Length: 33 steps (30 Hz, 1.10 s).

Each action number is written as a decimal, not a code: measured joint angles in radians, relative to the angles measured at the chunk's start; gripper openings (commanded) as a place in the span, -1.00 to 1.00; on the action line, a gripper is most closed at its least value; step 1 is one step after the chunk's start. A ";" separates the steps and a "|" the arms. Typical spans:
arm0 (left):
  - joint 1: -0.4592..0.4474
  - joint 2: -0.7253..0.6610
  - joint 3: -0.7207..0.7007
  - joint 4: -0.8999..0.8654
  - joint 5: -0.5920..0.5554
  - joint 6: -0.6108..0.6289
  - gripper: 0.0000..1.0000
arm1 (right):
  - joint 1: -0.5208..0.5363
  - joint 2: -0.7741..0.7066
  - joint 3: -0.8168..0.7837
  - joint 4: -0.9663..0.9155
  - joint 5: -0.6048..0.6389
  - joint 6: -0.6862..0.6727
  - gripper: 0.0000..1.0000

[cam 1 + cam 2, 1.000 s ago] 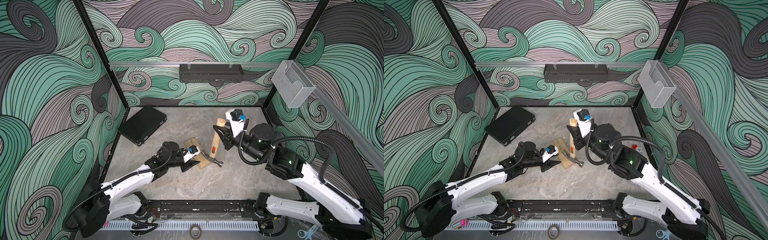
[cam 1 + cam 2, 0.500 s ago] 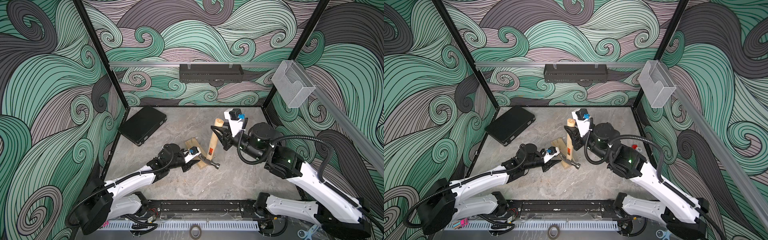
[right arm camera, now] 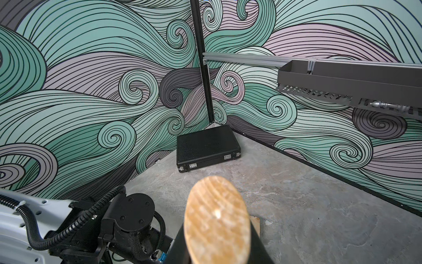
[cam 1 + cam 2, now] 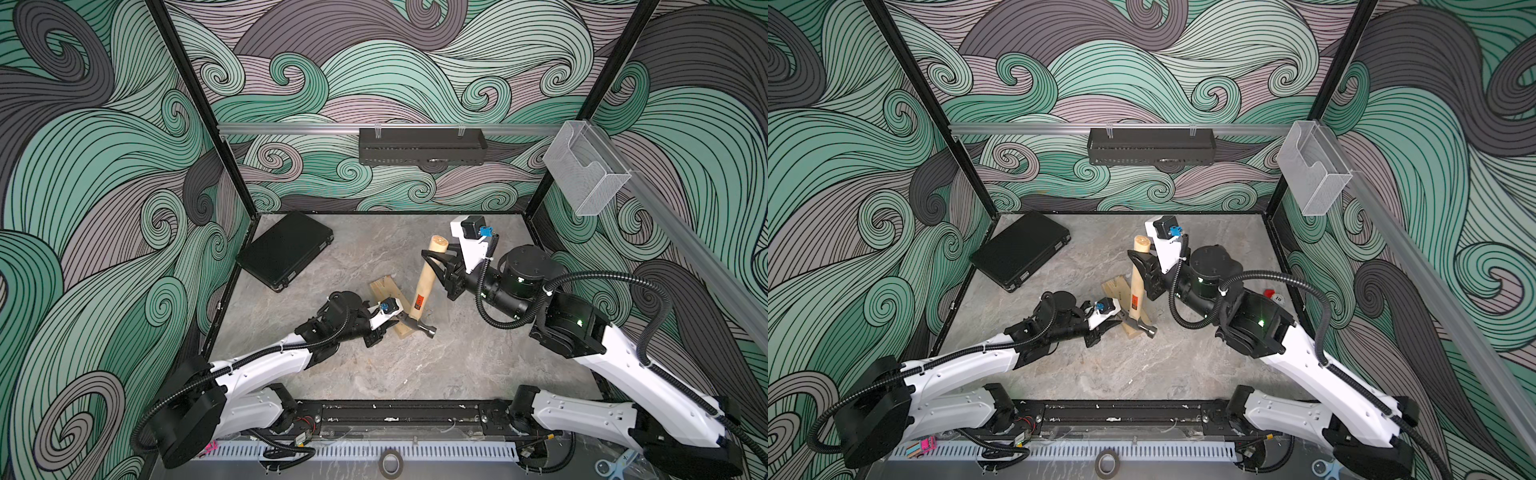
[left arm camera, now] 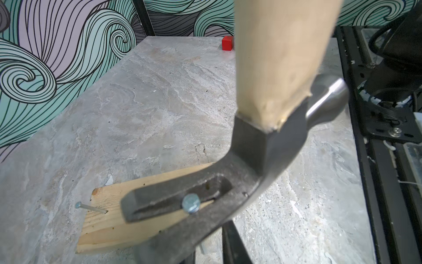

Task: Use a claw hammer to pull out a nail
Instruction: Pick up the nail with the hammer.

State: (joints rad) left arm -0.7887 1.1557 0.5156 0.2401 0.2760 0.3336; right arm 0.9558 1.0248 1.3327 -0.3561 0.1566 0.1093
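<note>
We found the right tool clamped tight on the claw hammer, high on its pale handle and just under the butt end, right of centre in both top views. The hammer stood nearly upright, leaning a little, with its grey head down on a wooden block in the middle of the desk.

In the left wrist view the curved claw lay along the block's top. A nail sat in the claw's slot with its head above the steel. A second nail stuck out of the block at the lower left of that frame.

The left tool lay low at the near end of the block, beside the claw. The hammer head hid most of it in the left wrist view, so we could not tell how wide it stood or whether it gripped anything.

A black case lay at the upper left of the desk, and a small red block sat by the desk's right edge.
</note>
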 measured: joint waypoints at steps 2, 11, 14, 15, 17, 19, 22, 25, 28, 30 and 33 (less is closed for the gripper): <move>0.000 0.000 0.000 0.000 -0.003 0.002 -0.78 | 0.000 0.000 0.000 0.000 0.000 0.000 -1.00; -0.006 -0.001 0.000 -0.001 -0.019 0.020 -0.98 | 0.000 -0.005 0.000 -0.008 -0.001 0.001 -1.00; -0.008 -0.001 0.000 -0.004 -0.020 0.024 -1.00 | 0.000 -0.005 0.000 -0.012 -0.002 0.001 -1.00; -0.008 -0.001 0.000 -0.007 -0.021 0.026 -1.00 | 0.000 -0.005 0.000 -0.014 -0.004 0.001 -1.00; -0.009 -0.001 0.000 -0.010 -0.022 0.027 -1.00 | 0.000 -0.005 0.000 -0.018 -0.008 0.001 -1.00; -0.009 -0.002 0.000 -0.012 -0.025 0.031 -1.00 | 0.000 -0.005 0.000 -0.021 -0.014 0.000 -1.00; -0.009 -0.011 0.000 -0.021 -0.032 0.037 -1.00 | 0.000 -0.003 0.000 -0.027 -0.024 0.000 -1.00; -0.009 -0.019 0.002 -0.026 -0.037 0.041 -1.00 | 0.000 0.002 0.000 -0.032 -0.034 -0.003 -1.00; -0.009 -0.019 0.007 -0.032 -0.036 0.042 -1.00 | 0.000 0.008 0.000 -0.037 -0.044 -0.005 -1.00; -0.009 -0.019 0.008 -0.037 -0.036 0.042 -1.00 | 0.000 0.012 0.000 -0.043 -0.050 -0.006 -1.00; -0.009 -0.019 0.008 -0.040 -0.037 0.042 -1.00 | 0.000 0.017 0.000 -0.050 -0.056 -0.008 -1.00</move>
State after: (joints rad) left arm -0.7975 1.1370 0.5232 0.1997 0.2394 0.3752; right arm 0.9554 1.0416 1.3327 -0.4057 0.1005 0.1013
